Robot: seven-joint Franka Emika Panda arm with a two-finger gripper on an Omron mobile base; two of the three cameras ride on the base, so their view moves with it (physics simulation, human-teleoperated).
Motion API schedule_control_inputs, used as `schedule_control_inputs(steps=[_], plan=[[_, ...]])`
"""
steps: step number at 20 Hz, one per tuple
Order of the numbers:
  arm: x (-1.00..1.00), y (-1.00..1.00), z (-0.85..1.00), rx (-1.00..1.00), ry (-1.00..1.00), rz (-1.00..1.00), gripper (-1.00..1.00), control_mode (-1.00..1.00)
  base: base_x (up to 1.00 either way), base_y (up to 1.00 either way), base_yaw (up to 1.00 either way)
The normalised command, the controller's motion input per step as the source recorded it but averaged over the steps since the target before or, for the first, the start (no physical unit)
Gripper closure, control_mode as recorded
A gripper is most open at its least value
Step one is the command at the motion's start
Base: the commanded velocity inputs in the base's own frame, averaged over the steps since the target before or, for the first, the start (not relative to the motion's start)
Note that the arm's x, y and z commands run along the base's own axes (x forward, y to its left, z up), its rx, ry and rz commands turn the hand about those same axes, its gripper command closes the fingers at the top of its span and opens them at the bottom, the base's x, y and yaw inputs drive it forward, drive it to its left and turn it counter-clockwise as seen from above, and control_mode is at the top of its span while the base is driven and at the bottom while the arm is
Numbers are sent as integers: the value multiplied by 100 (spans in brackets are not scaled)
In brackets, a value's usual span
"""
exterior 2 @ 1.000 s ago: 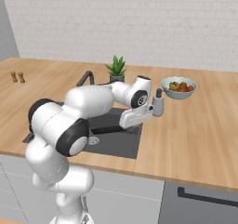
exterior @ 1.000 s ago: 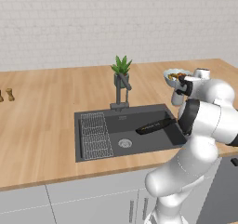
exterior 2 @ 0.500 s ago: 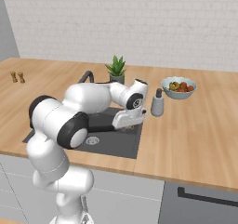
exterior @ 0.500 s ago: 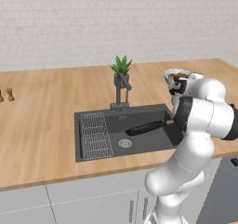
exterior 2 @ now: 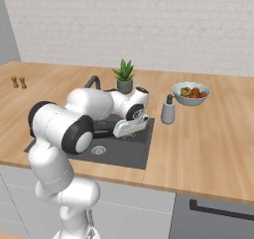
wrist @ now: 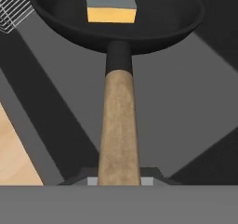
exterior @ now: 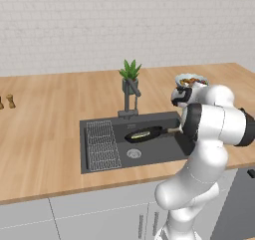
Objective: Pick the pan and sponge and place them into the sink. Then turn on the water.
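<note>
1. Wooden counter runs under a white brick wall, with the dark sink sunk into it and a wire rack at its left end.
2. The white arm bends low over the sink's right edge, its gripper clamped tight on the wooden handle.
3. The pan hangs over the sink basin, sponge lying inside it.
4. Behind the sink: faucet, potted plant.

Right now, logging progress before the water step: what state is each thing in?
pan: held by its handle over the sink
sponge: lying in the pan
sink: no water running
faucet: off
gripper: shut on the pan handle
</note>
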Motion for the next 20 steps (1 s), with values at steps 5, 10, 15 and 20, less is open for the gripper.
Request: schedule_control_inputs(steps=[5, 10, 15, 20], plan=[[13, 26, -48, 0, -11, 5, 100, -100, 0, 0, 0], [31, 3, -48, 0, -9, 7, 100, -100, 0, 0, 0], [36, 0, -38, 0, -6, 6, 100, -100, 0, 0, 0], [2, 0, -47, 0, 0, 10, 100, -100, 0, 0, 0]])
